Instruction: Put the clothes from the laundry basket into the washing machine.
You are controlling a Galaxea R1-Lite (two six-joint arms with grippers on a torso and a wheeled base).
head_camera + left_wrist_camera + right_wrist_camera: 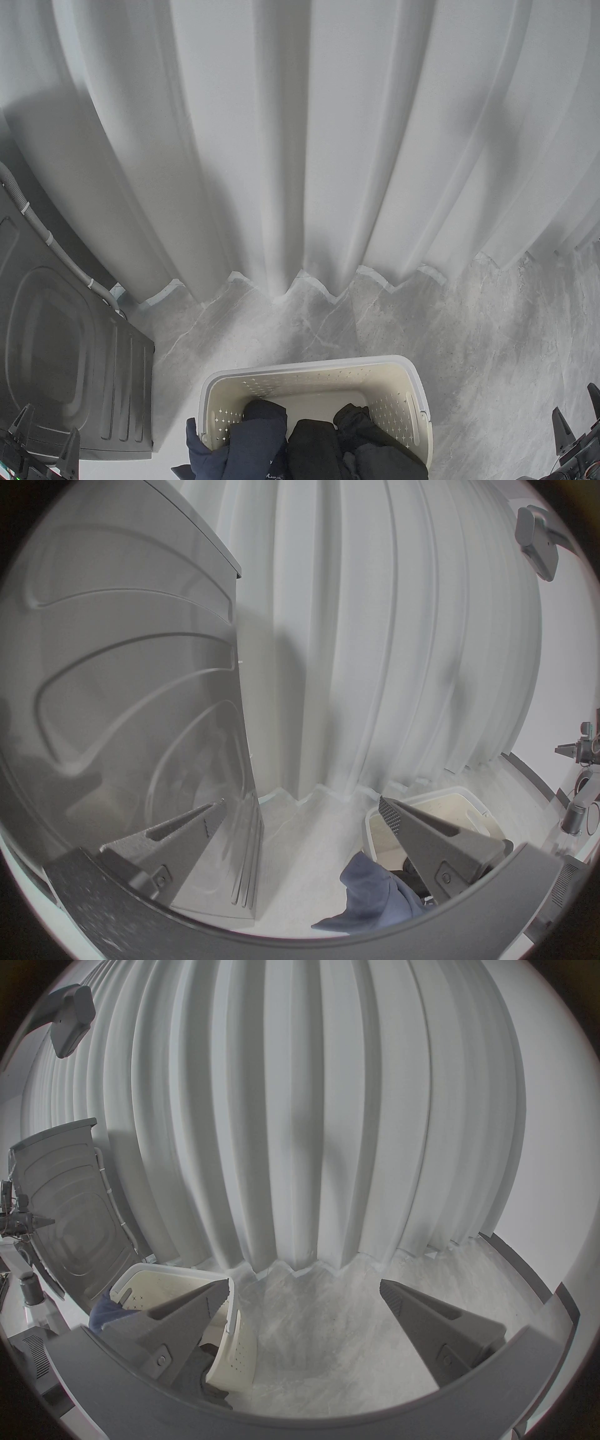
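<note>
One laundry basket [312, 369], one washing machine [56, 362], one curtain [325, 137]; basket contents: one navy garment [250, 444], at least two dark garments [315, 450]

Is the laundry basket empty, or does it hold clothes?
It holds clothes: black garments lie inside the laundry basket, and a blue garment hangs over its left rim.

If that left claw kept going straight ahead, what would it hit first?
Probably the bare floor at the foot of the white curtain. The left gripper, jaws open, points into the gap between the washing machine and the laundry basket, though depth is hard to judge.
</note>
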